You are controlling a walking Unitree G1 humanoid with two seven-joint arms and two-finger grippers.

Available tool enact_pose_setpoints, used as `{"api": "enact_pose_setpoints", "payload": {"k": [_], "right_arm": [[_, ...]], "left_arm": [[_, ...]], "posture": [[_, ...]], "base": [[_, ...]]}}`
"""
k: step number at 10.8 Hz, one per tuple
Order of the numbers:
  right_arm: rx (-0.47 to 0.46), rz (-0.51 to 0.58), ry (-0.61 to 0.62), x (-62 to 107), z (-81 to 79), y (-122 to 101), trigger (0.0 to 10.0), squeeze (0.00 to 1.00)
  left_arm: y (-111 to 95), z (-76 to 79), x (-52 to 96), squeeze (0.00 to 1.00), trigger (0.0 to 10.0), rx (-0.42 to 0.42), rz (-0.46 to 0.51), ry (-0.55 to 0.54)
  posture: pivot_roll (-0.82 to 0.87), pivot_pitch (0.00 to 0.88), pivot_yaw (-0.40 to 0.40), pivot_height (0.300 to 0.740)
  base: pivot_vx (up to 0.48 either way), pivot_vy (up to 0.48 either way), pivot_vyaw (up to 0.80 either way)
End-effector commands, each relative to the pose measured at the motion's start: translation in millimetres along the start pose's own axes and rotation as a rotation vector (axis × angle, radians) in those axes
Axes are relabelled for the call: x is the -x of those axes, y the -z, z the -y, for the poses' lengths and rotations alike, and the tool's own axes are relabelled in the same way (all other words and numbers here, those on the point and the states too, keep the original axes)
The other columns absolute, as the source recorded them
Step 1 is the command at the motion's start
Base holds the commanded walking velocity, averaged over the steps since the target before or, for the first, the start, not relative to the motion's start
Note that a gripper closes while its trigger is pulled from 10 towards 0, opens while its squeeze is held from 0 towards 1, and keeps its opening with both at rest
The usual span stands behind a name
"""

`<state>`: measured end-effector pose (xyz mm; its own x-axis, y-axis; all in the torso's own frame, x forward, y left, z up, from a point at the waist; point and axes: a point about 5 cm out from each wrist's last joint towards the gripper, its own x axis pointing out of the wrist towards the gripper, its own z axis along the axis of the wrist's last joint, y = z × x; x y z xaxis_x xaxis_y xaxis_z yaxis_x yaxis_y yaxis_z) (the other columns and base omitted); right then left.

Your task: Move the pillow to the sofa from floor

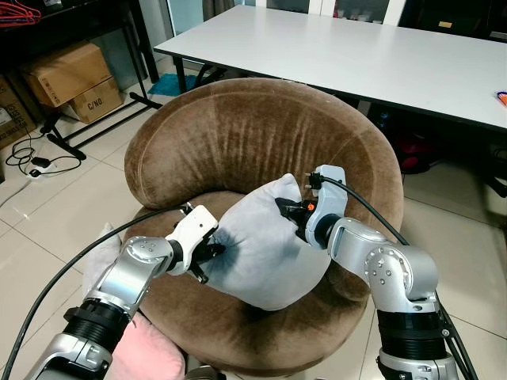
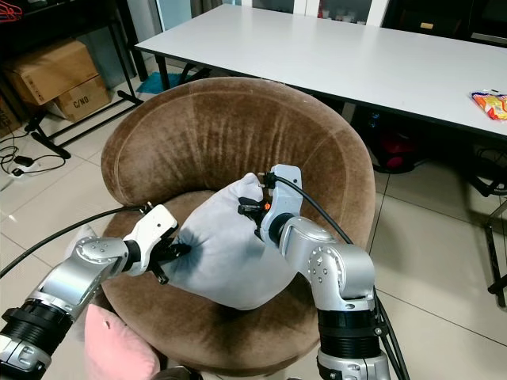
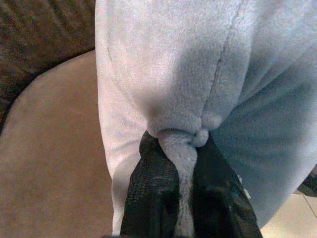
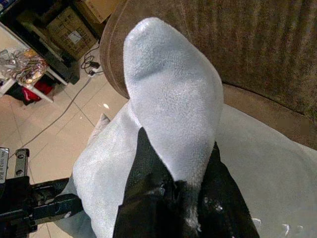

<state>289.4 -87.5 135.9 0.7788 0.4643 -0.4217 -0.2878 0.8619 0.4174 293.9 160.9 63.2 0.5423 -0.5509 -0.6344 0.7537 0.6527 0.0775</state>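
Nearest, pink cushion (image 1: 146,352) on the tiled floor (image 1: 47,229) beside the left arm. Left hand (image 1: 212,252) clamped on a pinched fold in the side of the grey pillow (image 1: 265,245); right hand (image 1: 291,212) clamped on its upper corner. Pillow held between both, just above the seat of the round brown velvet sofa (image 1: 238,134). Beyond, white surface (image 1: 356,55); cardboard boxes (image 1: 71,79) far left.

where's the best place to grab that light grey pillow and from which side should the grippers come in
By a pinched fold in its side and its upper corner, one from each side. The grey pillow is soft and bulky, so only bunched fabric fits between fingers. The left gripper pinches a fold of the pillow's side from the robot's left; the right gripper clamps the upper corner from the right, above the brown sofa.
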Motion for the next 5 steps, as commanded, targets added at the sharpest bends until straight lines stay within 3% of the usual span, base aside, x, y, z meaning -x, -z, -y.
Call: {"api": "enact_pose_setpoints", "payload": {"k": [1, 4, 5], "right_arm": [[0.007, 0.037, -0.003, 3.2, -1.6, -5, 10.0, 0.0], [0.002, 0.029, 0.001, 1.7, -1.3, -4, 10.0, 0.0], [0.011, 0.043, -0.013, 2.5, -1.1, -7, 10.0, 0.0]], "left_arm": [[7, 1.0, -1.7, 0.0, 0.0, -0.006, -0.046, 0.002], [7, -5.9, 0.4, 0.0, 0.0, -0.028, -0.038, -0.058], [2, -28.0, 14.2, 0.0, 0.0, -0.107, -0.048, -0.167]], "posture": [[-0.04, 0.0, 0.044, 0.74], [-0.04, 0.0, 0.044, 0.74], [-0.04, 0.0, 0.046, 0.74]], "base": [[0.0, 0.0, 0.0], [0.0, 0.0, 0.0], [0.0, 0.0, 0.0]]}}
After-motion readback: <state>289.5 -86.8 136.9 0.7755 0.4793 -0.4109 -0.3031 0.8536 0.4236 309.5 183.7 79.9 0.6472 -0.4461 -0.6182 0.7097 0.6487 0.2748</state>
